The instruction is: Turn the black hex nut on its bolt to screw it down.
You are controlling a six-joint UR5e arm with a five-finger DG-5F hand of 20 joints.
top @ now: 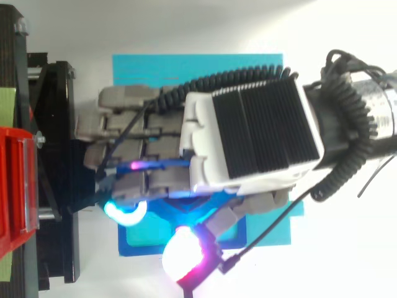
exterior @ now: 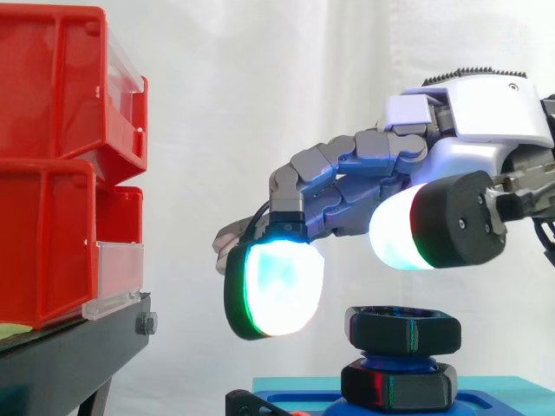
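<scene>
Two red bins [exterior: 48, 104] stacked at left on a black stand [exterior: 78, 342], clear front panels [exterior: 117, 260]; white curtain [exterior: 260, 87] behind

That black hex nut [exterior: 404, 330] reads matt plastic; red bins [exterior: 48, 173] gleam, glossy smooth plastic; curtain [exterior: 260, 87] behind, soft white cloth; hand [exterior: 486, 113] shell smooth, satin.

No words or numbers to read.
Nothing printed on the clear fronts [exterior: 120, 264] of the red bins [exterior: 43, 234], left of the black hex nut [exterior: 403, 331].
</scene>
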